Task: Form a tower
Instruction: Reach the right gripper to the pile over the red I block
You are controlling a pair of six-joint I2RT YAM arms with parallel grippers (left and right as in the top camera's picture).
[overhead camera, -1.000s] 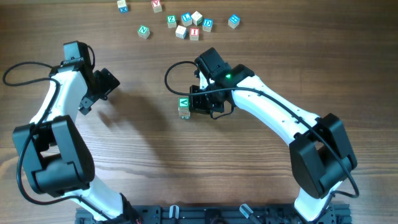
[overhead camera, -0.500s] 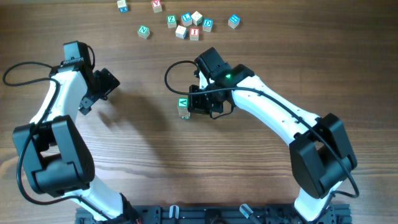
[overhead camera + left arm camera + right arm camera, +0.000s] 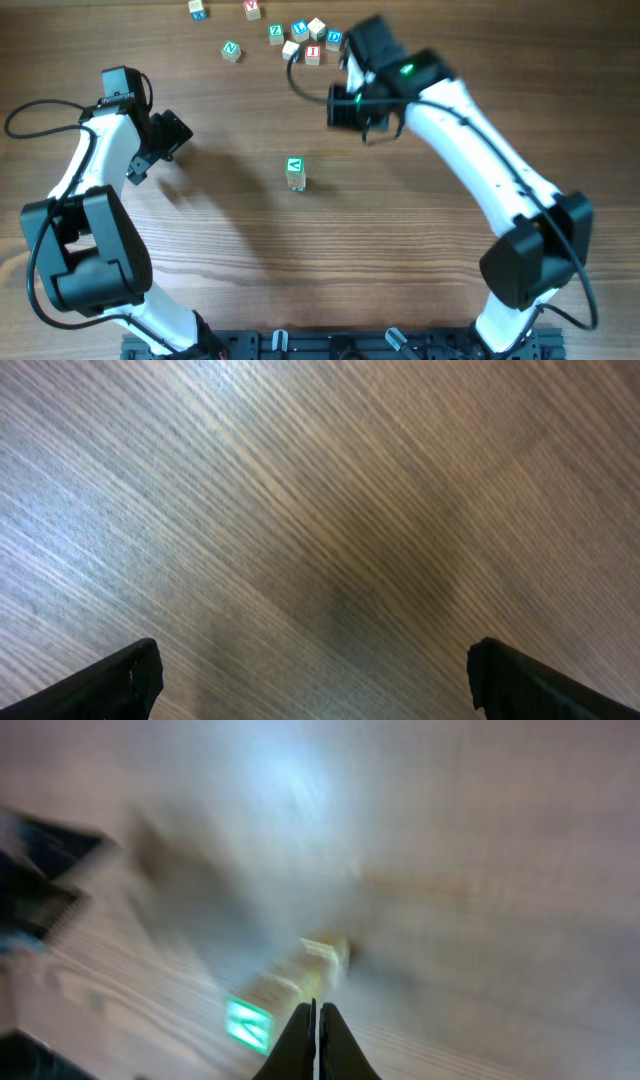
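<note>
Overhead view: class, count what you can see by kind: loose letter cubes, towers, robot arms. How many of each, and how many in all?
loose letter cubes: 9 in view
tower: 1
robot arms: 2
Total: 12, though the right arm may hide more cubes.

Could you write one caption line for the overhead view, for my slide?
Cube tower stands free mid-table; shut right gripper hangs near the loose cubes, open left gripper apart.
</note>
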